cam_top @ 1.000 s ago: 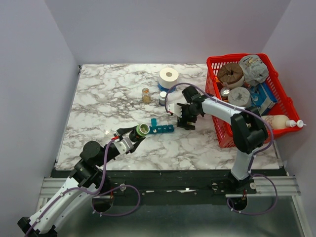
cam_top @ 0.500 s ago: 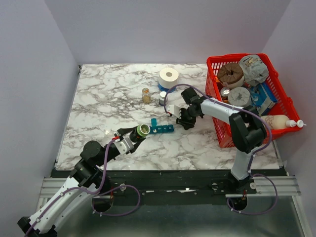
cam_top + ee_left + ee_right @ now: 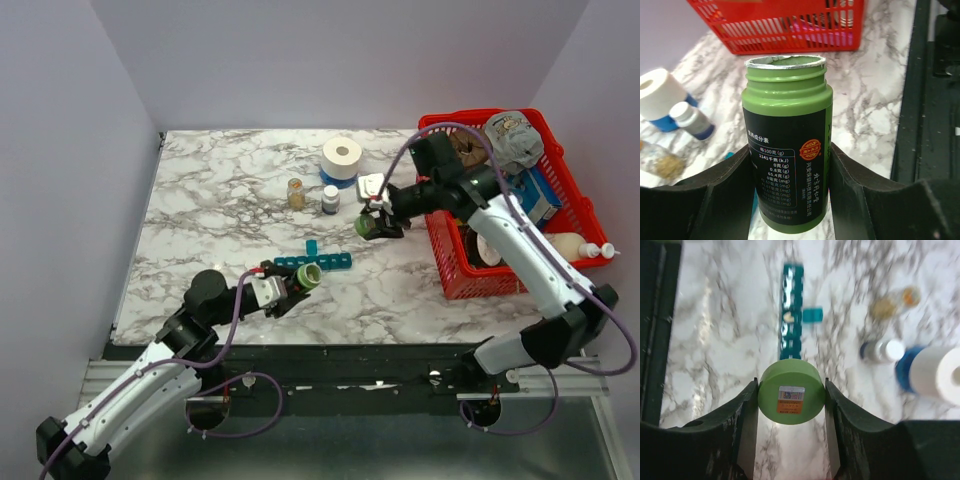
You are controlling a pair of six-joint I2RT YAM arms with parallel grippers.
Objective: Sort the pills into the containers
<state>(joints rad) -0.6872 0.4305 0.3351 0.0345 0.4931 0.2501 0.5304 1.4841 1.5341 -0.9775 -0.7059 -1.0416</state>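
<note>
Bottle (image 3: 787,145), green and uncapped, sits clamped in your left gripper (image 3: 298,282). Just past those fingertips lies the teal organizer (image 3: 315,263), one lid open. Farther out, your right gripper (image 3: 372,226) pinches the green cap (image 3: 791,398), with the organizer ahead of its fingers.

Long teal-blue pill organizer (image 3: 318,262), lying flat on the marble table (image 3: 200,200), one lid flap sticking out sideways
</note>
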